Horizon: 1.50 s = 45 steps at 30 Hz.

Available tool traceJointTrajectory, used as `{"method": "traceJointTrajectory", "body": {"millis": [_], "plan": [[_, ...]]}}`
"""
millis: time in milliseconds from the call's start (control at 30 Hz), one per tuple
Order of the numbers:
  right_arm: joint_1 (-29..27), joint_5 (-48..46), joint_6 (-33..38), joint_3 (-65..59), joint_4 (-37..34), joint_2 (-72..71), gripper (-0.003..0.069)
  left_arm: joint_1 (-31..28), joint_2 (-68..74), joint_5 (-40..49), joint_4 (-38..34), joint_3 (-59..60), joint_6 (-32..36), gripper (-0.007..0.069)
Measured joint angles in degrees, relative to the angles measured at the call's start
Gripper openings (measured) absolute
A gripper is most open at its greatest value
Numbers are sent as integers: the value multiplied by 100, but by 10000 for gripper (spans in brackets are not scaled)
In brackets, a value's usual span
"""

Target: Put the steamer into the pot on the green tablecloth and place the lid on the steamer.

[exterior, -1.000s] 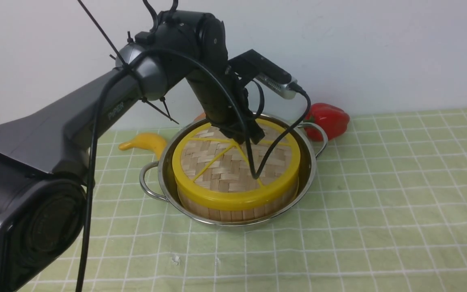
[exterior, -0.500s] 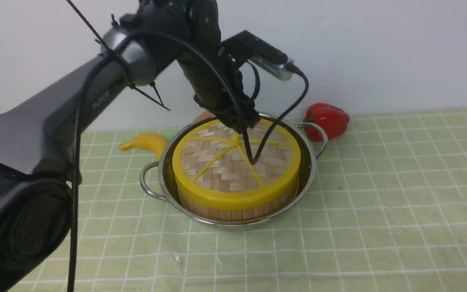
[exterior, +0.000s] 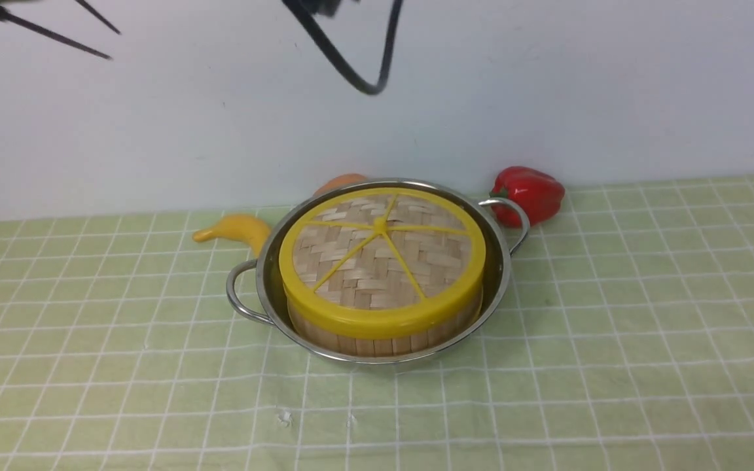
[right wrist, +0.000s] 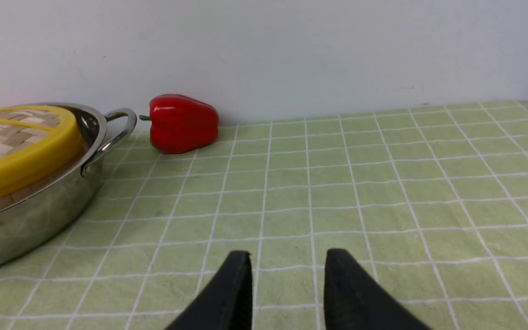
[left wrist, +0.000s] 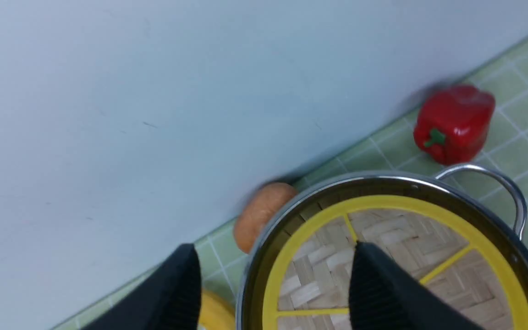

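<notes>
Lid [exterior: 381, 256] seated on steamer [exterior: 377, 339] inside pot [exterior: 500, 275]. Left gripper [left wrist: 273, 279] above lid, jaws wide, empty. Right gripper [right wrist: 287, 279] beside pot, jaws parted, empty.

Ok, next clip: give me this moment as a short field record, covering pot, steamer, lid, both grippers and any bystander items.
pot: on the green tablecloth, two loop handles
steamer: inside the pot, bamboo wall showing below the lid
lid: seated flat on the steamer, yellow rim all round
left gripper: open, empty, above the lid's far edge, touching nothing
right gripper: open, empty, well above bare cloth, apart from the pot
red pepper: by the wall, beside one pot handle
yellow banana: behind the pot's other side
orange item: between pot and wall, mostly hidden
task state: looks done
</notes>
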<state>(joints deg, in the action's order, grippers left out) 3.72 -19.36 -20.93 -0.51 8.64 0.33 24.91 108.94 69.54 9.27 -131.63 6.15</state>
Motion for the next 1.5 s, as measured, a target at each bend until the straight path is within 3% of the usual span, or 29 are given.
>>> {"method": "traceJointTrajectory", "body": {"millis": [300,433,533,667,700,733,800,833,900,1200,1500], "plan": [[0,0,0,0,0,0,243,0,-105,9,0,30,-2,272],[0,0,0,0,0,0,243,0,-487,4,0,697,3,230],[0,0,0,0,0,0,243,0,-1084,-276,-6,1776,3,217],[0,0,0,0,0,0,243,-27,-3003,-2240,12,4587,109,209],[0,0,0,0,0,0,243,-27,-3094,-2336,12,4587,109,209],[0,0,0,0,0,0,243,-81,-3627,-2949,6,5337,159,209],[0,0,0,0,0,0,243,-339,-4627,-4040,-52,6882,199,209],[0,0,0,0,0,0,243,-368,-4707,-4040,-53,6997,199,209],[0,0,0,0,0,0,243,-874,-5912,-4769,-181,8500,36,209],[0,0,0,0,0,0,243,-2456,-8614,-5314,-334,11473,-406,224],[0,0,0,0,6,0,243,-3101,-10395,-5201,-635,12870,-470,242]]}}
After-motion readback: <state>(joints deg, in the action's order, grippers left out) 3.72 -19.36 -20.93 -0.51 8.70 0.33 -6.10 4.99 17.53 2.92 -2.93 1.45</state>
